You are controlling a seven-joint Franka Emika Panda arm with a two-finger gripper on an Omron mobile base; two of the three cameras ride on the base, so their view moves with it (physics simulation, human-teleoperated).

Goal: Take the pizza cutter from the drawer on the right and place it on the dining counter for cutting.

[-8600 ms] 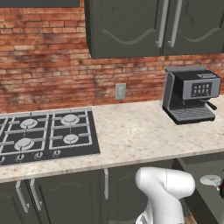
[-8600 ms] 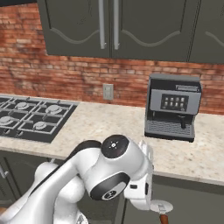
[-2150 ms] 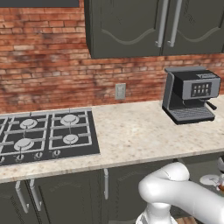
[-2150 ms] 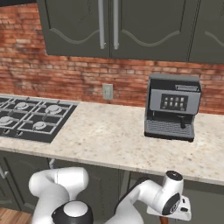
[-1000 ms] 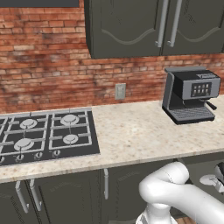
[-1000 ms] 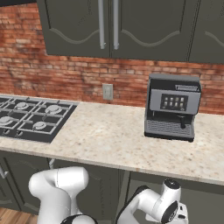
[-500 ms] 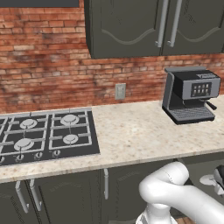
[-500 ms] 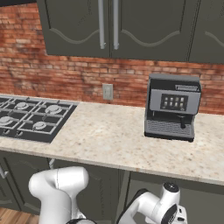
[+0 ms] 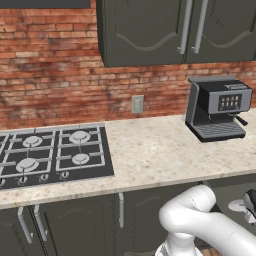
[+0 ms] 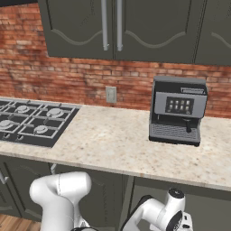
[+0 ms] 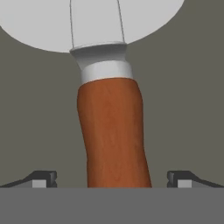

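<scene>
in my hand view the gripper [image 11: 112,179] stands wide apart, one fingertip [image 11: 41,179] on each side of the pizza cutter [image 11: 113,131], not touching it. its reddish-brown handle runs up between them to a silver collar and round blade, lying on the grey floor of the drawer [image 11: 188,105]. in my base views, the hob [image 9: 47,157] and the coffee machine [image 10: 177,116] sit on the worktop [image 10: 117,144].

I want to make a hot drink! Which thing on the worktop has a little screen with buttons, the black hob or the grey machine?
The coffee machine, at the right end, has the screen; the gas hob only has burners.
</scene>
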